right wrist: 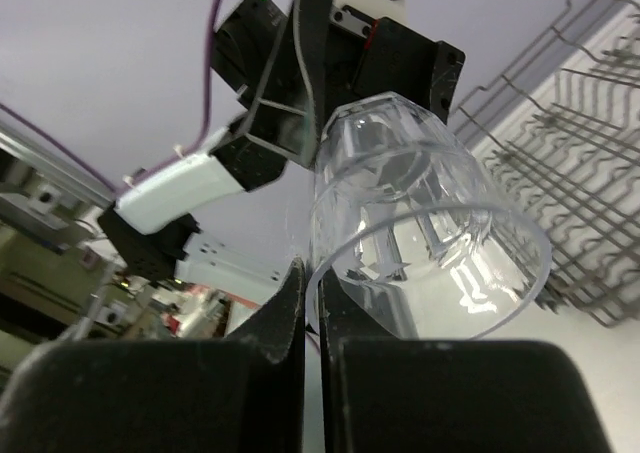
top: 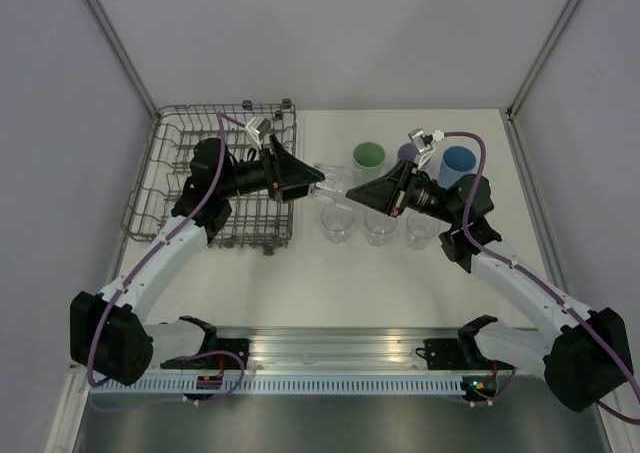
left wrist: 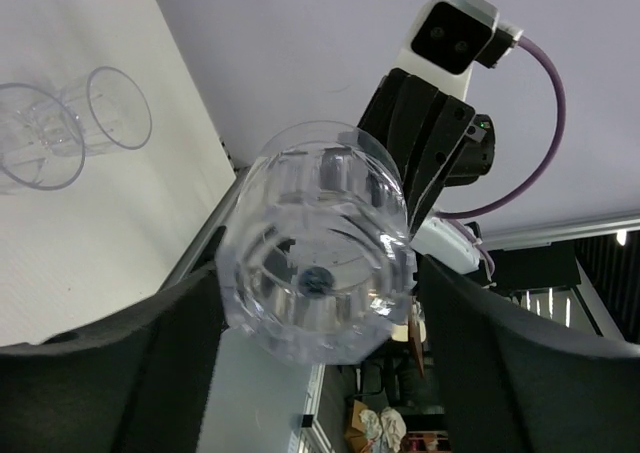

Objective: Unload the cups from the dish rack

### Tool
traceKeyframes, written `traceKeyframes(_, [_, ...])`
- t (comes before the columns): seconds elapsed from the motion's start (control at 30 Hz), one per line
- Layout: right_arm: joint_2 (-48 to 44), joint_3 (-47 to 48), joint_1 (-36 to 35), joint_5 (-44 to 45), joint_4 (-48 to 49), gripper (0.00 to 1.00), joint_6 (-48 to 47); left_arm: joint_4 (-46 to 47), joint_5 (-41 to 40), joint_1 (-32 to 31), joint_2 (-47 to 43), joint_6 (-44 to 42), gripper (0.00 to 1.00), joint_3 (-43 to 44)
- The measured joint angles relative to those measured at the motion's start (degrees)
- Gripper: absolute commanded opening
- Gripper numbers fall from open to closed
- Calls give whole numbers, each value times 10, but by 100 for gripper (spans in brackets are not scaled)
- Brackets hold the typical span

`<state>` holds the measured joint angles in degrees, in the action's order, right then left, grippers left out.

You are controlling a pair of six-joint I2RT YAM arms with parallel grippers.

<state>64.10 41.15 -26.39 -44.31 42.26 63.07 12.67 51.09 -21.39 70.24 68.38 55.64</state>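
A clear cup (top: pixel 330 180) hangs on its side in the air just right of the dish rack (top: pixel 170 173), between both arms. My left gripper (top: pixel 312 183) is opening around its body; in the left wrist view the cup (left wrist: pixel 315 243) fills the gap between the dark fingers (left wrist: pixel 120 373) of the gripper (left wrist: pixel 315 318), base toward the camera. My right gripper (top: pixel 350 191) meets it from the right. In the right wrist view that gripper (right wrist: pixel 312 293) pinches the cup's (right wrist: pixel 420 203) thin rim wall. No cups show in the rack.
Three clear cups (top: pixel 337 223) (top: pixel 380 226) (top: pixel 421 228) stand in a row under the right arm. Behind them stand a green cup (top: pixel 369 154), a lavender cup (top: pixel 407 152) half hidden, and a blue cup (top: pixel 458 161). The rack's wire side (right wrist: pixel 580 173) lies close by.
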Motion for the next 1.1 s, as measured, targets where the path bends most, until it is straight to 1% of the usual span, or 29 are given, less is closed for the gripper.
traceKeyframes(0.07, [-16, 13, 0, 6, -55, 1, -41, -5, -2, 0, 0, -6, 92, 0])
traceKeyframes(0.1, [-23, 19, 0, 8, -79, 0, -59, -11, -6, 0, 0, -9, 99, 0])
traceKeyframes(0.2, [-45, 46, -1, 21, -173, 0, -123, -48, -22, -1, -1, -30, 100, 2])
traceKeyframes(0.3, [-59, 87, -1, 41, -282, 0, -196, -106, -48, -1, -2, -65, 100, 17])
traceKeyframes(0.43, [-70, 160, -1, 100, -455, 0, -290, -206, -109, -1, -8, -137, 100, 56])
traceKeyframes(0.5, [-70, 206, -1, 156, -553, 1, -344, -257, -156, -1, -20, -179, 99, 74])
traceKeyframes(0.63, [-61, 279, -2, 272, -715, 0, -419, -355, -257, -1, -68, -262, 100, 95])
traceKeyframes(0.73, [-40, 318, -2, 374, -809, 0, -456, -410, -317, -1, -108, -313, 100, 108])
traceKeyframes(0.77, [-29, 329, -2, 422, -846, 0, -468, -426, -333, -1, -123, -330, 100, 111])
traceKeyframes(0.83, [-10, 341, -2, 493, -901, 0, -482, -453, -356, -1, -151, -358, 100, 111])
traceKeyframes(0.9, [7, 343, 0, 540, -941, 0, -489, -471, -372, -1, -172, -381, 100, 110])
traceKeyframes(0.97, [24, 343, 4, 573, -981, 0, -492, -480, -391, -1, -195, -402, 100, 97])
traceKeyframes(1.1, [47, 344, 14, 614, -1024, 0, -495, -495, -415, -1, -225, -426, 100, 52])
